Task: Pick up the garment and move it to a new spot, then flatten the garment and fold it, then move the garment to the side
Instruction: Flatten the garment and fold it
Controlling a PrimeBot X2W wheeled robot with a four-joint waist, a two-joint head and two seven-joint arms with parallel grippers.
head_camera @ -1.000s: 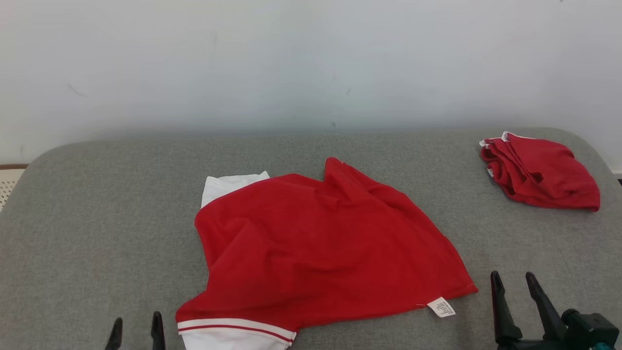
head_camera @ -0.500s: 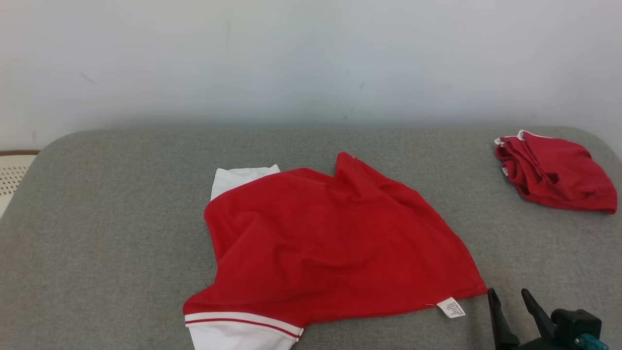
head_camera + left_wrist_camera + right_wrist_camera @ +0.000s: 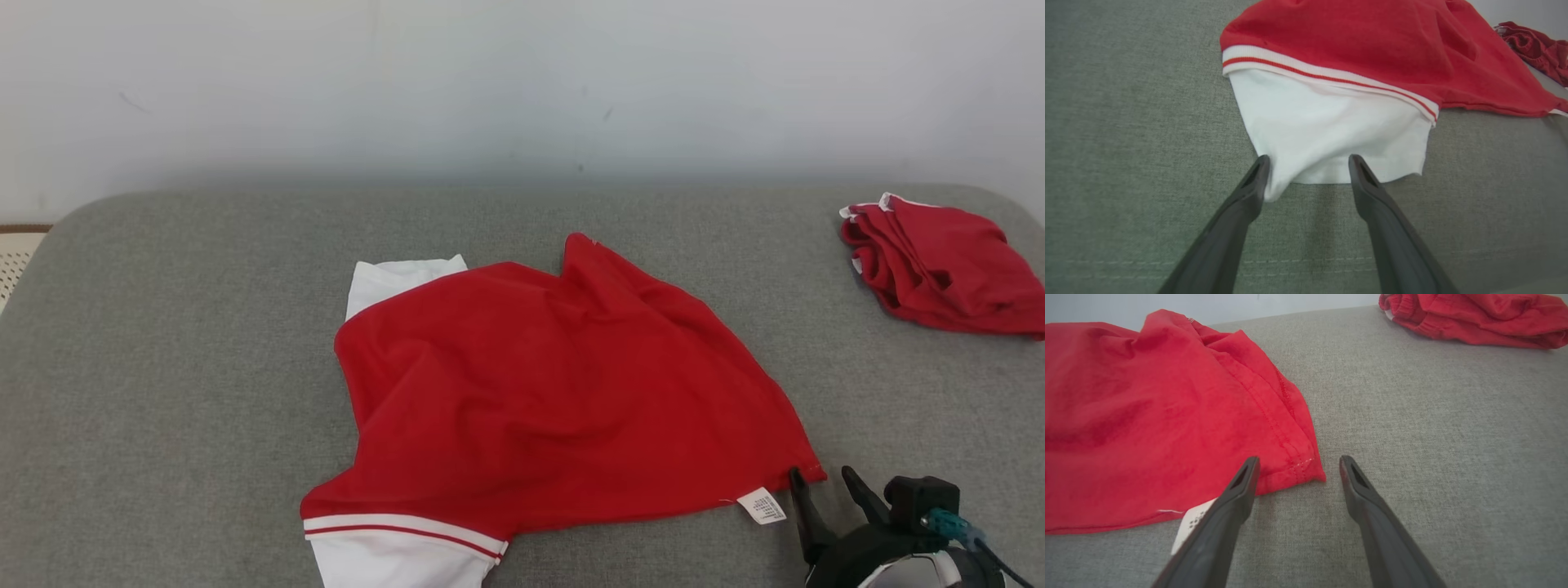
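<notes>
A red garment with white sleeves lies rumpled in the middle of the grey surface. Its white, red-striped sleeve reaches toward me in the left wrist view. My left gripper is open, its fingertips straddling that sleeve's hem. My right gripper is open at the garment's near right corner, by the white care label; the corner lies between the fingertips.
A second red garment lies bunched at the far right of the surface, and its folds show at the top of the right wrist view. A pale wall stands behind. Bare grey surface stretches to the left.
The camera has shifted. My right gripper has moved down to the garment's near right corner. My left gripper has dropped out of the head view's bottom edge.
</notes>
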